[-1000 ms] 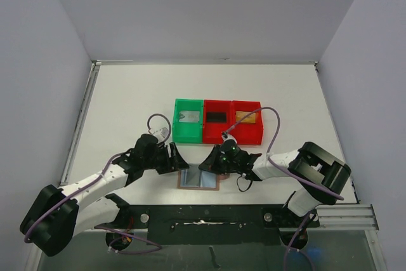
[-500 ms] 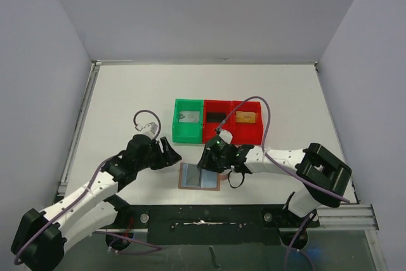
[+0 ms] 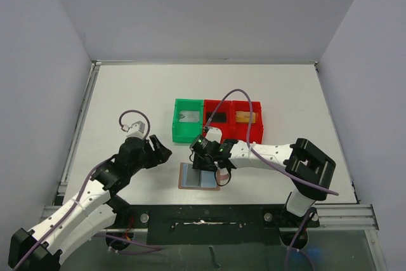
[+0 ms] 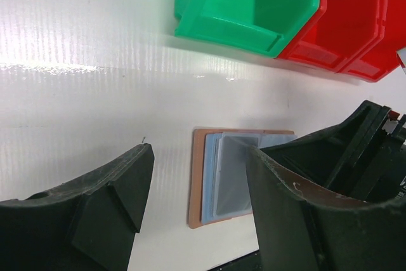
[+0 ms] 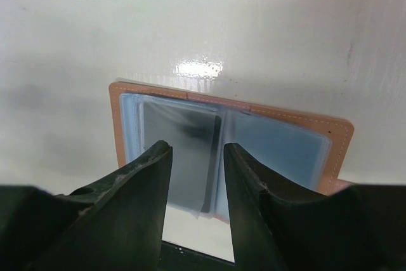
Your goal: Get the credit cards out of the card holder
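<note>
Above the card holder (image 5: 288,150), the right gripper (image 5: 196,149), jaws narrowly parted and empty, could slide on the slick sleeve and drag the holder, not the dark card (image 5: 181,128).

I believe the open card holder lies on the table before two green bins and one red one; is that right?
Not quite: the top view shows one green bin and two red bins. The open card holder does lie on the table before them.
</note>
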{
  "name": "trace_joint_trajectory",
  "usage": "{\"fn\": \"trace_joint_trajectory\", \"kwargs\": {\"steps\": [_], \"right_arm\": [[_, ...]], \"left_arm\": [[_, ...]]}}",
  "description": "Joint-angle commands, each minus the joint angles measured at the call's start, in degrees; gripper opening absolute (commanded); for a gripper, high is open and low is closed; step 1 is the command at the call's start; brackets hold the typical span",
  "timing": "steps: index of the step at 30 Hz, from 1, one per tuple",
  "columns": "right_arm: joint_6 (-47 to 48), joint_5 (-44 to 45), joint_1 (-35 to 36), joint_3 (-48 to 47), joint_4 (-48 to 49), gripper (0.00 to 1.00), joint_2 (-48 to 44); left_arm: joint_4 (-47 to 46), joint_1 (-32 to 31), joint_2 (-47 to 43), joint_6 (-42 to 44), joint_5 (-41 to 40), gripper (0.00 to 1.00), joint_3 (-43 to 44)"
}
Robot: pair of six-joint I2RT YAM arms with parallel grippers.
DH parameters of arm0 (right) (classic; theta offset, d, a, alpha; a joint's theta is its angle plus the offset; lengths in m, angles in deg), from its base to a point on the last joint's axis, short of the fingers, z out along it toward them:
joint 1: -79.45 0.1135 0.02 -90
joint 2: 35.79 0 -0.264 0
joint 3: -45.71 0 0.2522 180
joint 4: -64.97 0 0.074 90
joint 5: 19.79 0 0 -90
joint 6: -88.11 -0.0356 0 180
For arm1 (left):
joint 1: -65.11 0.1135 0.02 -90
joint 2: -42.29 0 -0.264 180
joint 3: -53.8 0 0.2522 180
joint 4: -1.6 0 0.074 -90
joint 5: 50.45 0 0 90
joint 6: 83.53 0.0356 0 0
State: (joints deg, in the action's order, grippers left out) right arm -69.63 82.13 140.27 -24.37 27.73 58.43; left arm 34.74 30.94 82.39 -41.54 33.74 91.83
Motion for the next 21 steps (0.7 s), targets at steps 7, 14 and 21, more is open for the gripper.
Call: {"fn": "trace_joint_trajectory", "kwargs": {"steps": [7,14,21], "right_arm": [[0.57,1.95,2.18,-6.42,-6.73,0.39,4.04],[1.0,0.91,2.2,-7.57,-8.38,0.28,7.04],[-0.25,-2.97,-0.22,1.88,0.08,0.04,4.19]], "left_arm": [[0.93,-0.23,0.6,-0.42,-2.72,0.59,3.85],[0.64,-0.19,1.68,-0.42,-2.15,0.59,4.11],[-2.33,-0.23,4.64,0.06,2.35,0.58,3.6]]}}
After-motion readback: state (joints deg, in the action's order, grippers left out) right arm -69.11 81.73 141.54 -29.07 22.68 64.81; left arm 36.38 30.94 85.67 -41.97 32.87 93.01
